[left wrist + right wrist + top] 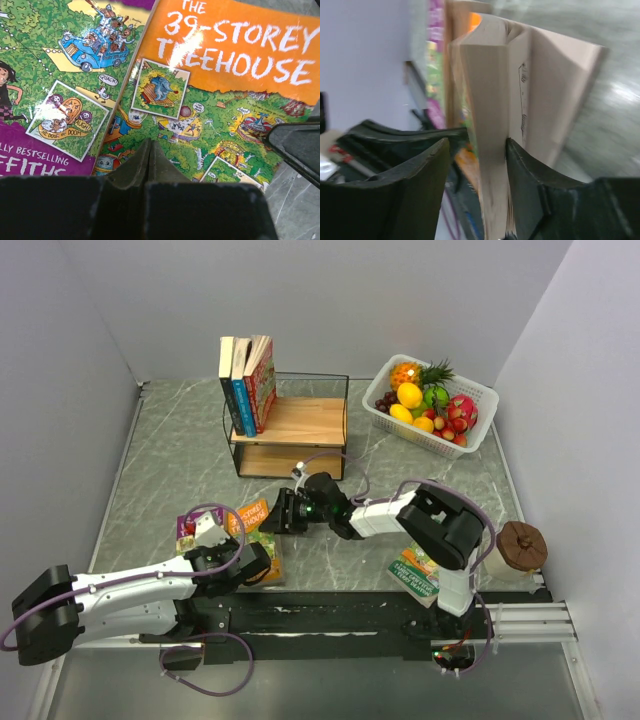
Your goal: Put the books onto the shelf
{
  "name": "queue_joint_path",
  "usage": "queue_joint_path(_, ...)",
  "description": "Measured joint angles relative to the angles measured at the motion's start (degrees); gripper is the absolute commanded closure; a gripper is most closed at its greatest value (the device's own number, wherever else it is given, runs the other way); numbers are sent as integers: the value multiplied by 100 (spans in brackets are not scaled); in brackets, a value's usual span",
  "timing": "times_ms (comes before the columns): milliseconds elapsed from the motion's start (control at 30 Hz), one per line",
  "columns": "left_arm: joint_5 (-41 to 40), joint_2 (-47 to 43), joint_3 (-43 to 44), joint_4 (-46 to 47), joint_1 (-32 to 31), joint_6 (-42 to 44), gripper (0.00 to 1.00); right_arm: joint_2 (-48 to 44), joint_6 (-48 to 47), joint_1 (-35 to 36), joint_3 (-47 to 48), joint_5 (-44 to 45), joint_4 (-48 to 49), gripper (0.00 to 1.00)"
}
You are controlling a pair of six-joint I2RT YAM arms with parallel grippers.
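Left gripper clenched, empty, over orange book. Right gripper unclamped, straddling its fanned page edge; lower edge blurred. Shelf: bare board right of upright books.

Left wrist view: the left gripper blots out the bottom of the orange book and of the purple book, whose lettering runs off the left edge. Right wrist view is a smear. The fanned book shows pale pages and print too blurred to read. From the top, the shelved books have spines too small to read, and the right arm covers part of the green book.
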Motion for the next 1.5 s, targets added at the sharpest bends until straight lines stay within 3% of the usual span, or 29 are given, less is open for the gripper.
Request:
queue_joint_path(167,-4,0,0,11,0,35,98,269,282,4,0,-282,614,60)
queue_joint_path(300,-24,0,0,11,0,79,99,343,315,4,37,-328,656,97)
queue_joint_path(333,-26,0,0,11,0,98,99,372,319,2,52,-334,660,100)
queue_joint_path(533,22,-9,79,-39,0,297,91,216,125,-4,-50,-151,302,100)
queue_joint_path(733,114,-352,813,-343,-33,634,77,-1547,-879,118,-315,369,-2026,100)
queue_joint_path(833,11,-737,1368,-409,-72,927,62,-2704,-1469,188,-306,732,-3073,100)
queue_joint_path(900,-26,-1014,1685,-343,-83,1263,41,-3318,-1810,192,-214,901,-3692,100)
queue_joint_path(1033,83,-1506,1963,101,-83,2065,24,-4015,-2385,186,136,1093,-4739,100)
queue_joint_path(1067,181,-1692,1965,280,-83,2269,10,-4159,-2518,181,214,1121,-4953,100)
queue_joint_path(1133,380,-2090,1950,625,-87,2693,1,-4439,-2730,133,348,1143,-5375,100)
queue_joint_path(1300,1027,-3086,1858,1799,-87,3585,4,-5156,-3014,-321,721,649,-6037,100)
queue_joint_path(1500,2111,-2769,2140,2559,-87,4463,4,-5685,-2850,-1268,1132,-765,-5801,100)
